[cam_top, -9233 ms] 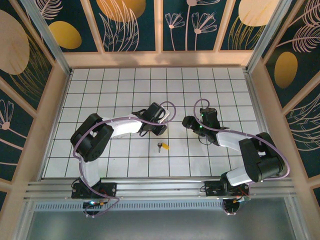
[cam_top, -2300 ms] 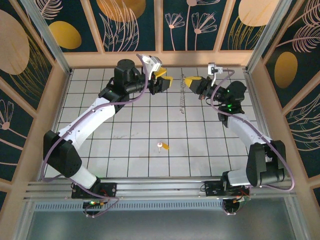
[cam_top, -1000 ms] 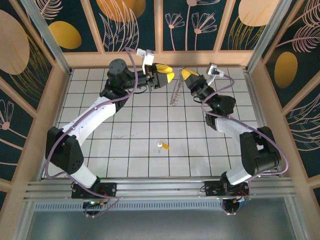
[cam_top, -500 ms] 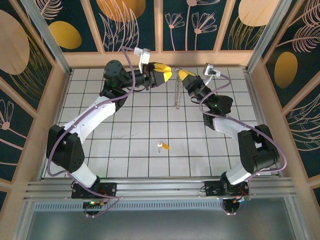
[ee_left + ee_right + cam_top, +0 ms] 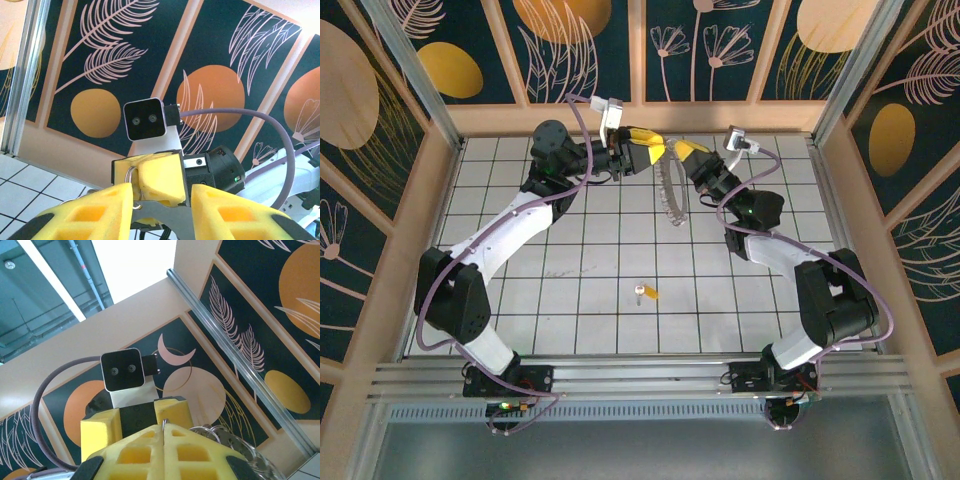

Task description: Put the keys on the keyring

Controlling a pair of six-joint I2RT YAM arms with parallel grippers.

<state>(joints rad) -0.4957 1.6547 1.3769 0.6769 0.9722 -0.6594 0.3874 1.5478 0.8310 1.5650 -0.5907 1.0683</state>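
High over the far tiles, my right gripper [image 5: 684, 151] is shut on the keyring [image 5: 670, 195], whose beaded chain hangs down in a curve below it. In the right wrist view the shut fingers [image 5: 135, 455] pinch a thin wire ring [image 5: 164, 423], and shiny links [image 5: 235, 437] bunch at the right. My left gripper [image 5: 650, 147] faces it, open. In the left wrist view its yellow fingers [image 5: 90, 212] straddle the right gripper's pads [image 5: 160, 175], with the ring [image 5: 131, 181] beside the left finger. The small silver key with its orange tag [image 5: 645, 292] lies on the tiles.
The wooden back wall [image 5: 640, 118] with dark painted panels rises just behind both grippers. Side walls [image 5: 415, 230] border the white tiled floor [image 5: 570, 250]. Both arm bases sit on the metal rail [image 5: 640, 375] at the near edge.
Both arms rose from the floor to the back wall. In the last second the grippers closed in on each other, and the hanging chain swung into a curve.
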